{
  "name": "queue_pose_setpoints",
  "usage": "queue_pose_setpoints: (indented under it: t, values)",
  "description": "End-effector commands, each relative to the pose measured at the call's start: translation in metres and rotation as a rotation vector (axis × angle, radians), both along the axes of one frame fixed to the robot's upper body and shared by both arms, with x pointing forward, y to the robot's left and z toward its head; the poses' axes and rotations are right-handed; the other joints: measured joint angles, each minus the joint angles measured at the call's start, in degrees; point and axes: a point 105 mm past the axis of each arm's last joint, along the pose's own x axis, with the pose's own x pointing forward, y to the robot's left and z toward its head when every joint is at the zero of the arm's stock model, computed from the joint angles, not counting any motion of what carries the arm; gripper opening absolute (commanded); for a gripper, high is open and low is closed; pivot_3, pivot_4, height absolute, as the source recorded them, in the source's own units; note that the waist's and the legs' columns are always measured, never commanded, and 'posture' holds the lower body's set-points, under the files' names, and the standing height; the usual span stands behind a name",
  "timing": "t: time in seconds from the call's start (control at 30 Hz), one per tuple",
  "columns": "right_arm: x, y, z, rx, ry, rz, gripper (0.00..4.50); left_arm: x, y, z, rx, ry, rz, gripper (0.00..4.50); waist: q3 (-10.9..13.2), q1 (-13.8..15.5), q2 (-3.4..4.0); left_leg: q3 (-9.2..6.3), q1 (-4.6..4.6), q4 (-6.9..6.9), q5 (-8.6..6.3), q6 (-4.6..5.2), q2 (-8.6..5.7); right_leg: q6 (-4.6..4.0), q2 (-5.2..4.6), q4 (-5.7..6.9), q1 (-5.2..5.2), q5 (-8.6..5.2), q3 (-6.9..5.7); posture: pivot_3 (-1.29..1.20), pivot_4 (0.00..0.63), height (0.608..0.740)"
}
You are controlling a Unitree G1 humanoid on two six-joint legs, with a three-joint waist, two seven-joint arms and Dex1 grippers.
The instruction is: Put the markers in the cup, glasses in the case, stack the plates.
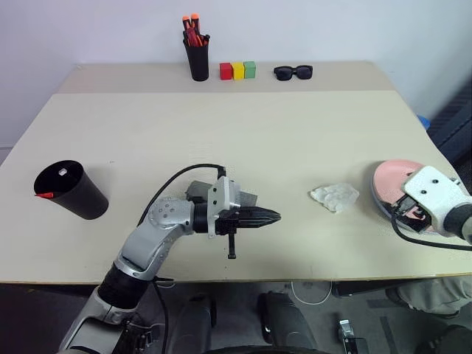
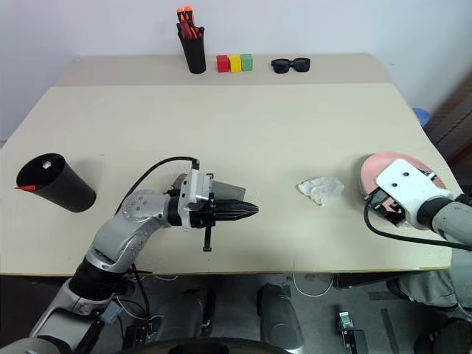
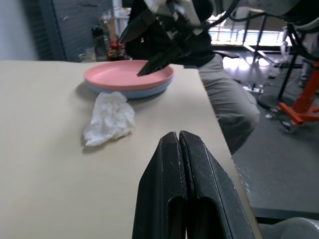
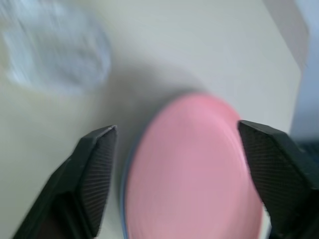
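The salmon pink plate (image 3: 128, 74) lies on top of the light blue plate (image 3: 130, 92) at the table's right edge. My right gripper (image 4: 179, 149) hovers just above them, open and holding nothing. The black cup (image 1: 70, 189) stands at the left, with a red marker (image 1: 44, 195) poking over its rim and a white marker end (image 1: 63, 172) inside. My left gripper (image 1: 273, 217) is shut and empty, level over the front middle of the table and pointing at the plates. The grey case (image 1: 248, 198) lies right behind it, mostly covered by the wrist. The glasses are in view.
A crumpled white tissue (image 1: 335, 196) lies between my left gripper and the plates. Along the back edge stand a black pen holder (image 1: 197, 59) with orange-red pens, three coloured blocks (image 1: 237, 71) and black sunglasses (image 1: 293, 71).
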Motion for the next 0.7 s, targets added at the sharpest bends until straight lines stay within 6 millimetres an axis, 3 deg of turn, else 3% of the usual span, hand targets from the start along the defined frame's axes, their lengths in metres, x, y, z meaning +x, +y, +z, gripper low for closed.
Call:
queue_pose_setpoints:
  t: [0.03,0.2,0.37,0.47,0.6,0.67,0.7]
  values:
    - [0.000,0.034,0.002,0.086,0.005,0.142,3.92,0.002,0.006,0.009,-0.019,-0.049,0.043,0.00,0.0,0.0,-0.01,-0.01,0.00,0.00,0.00,0.00,0.00,0.00,0.00,0.00,0.00,0.00,-0.01,0.00,0.150,0.740]
    - [0.015,0.057,-0.022,0.128,0.047,0.196,3.92,0.007,0.012,0.011,-0.014,-0.056,0.085,0.00,0.0,0.0,-0.03,-0.01,-0.01,0.00,0.00,0.00,0.00,0.00,0.00,-0.01,0.00,-0.01,-0.01,0.00,0.150,0.740]
    - [0.030,0.046,-0.049,0.065,0.074,0.128,3.92,0.008,0.017,0.012,-0.007,-0.058,0.113,0.00,0.0,0.1,-0.03,-0.01,-0.05,-0.01,0.00,0.00,-0.01,-0.01,-0.03,-0.07,-0.02,-0.01,-0.02,0.00,0.150,0.740]
    - [0.032,0.047,-0.051,0.068,0.073,0.126,2.99,0.008,0.019,0.012,-0.006,-0.054,0.124,0.00,0.0,0.1,-0.03,0.00,-0.07,-0.02,0.00,0.00,-0.01,0.00,-0.05,-0.08,-0.05,0.00,-0.01,0.00,0.150,0.740]
    - [0.032,0.046,-0.048,0.030,0.045,0.125,1.01,0.007,0.018,0.012,-0.005,-0.050,0.126,0.00,0.0,0.0,-0.03,-0.03,-0.06,-0.05,0.00,0.00,0.00,0.01,-0.01,-0.07,-0.07,0.00,-0.03,0.00,0.150,0.740]
    - [0.031,0.044,-0.036,0.018,0.010,0.118,0.04,0.007,0.018,0.013,-0.006,-0.049,0.127,0.00,0.0,0.0,-0.03,-0.03,-0.06,-0.04,0.00,0.00,0.00,0.00,-0.01,-0.07,-0.07,0.00,-0.03,0.00,0.150,0.740]
    - [0.031,0.041,-0.029,0.013,-0.012,0.103,0.01,0.008,0.018,0.014,-0.007,-0.049,0.128,0.00,0.0,0.0,-0.03,-0.02,-0.06,-0.04,0.00,0.00,0.00,0.00,-0.01,-0.07,-0.07,0.00,-0.02,0.00,0.150,0.740]
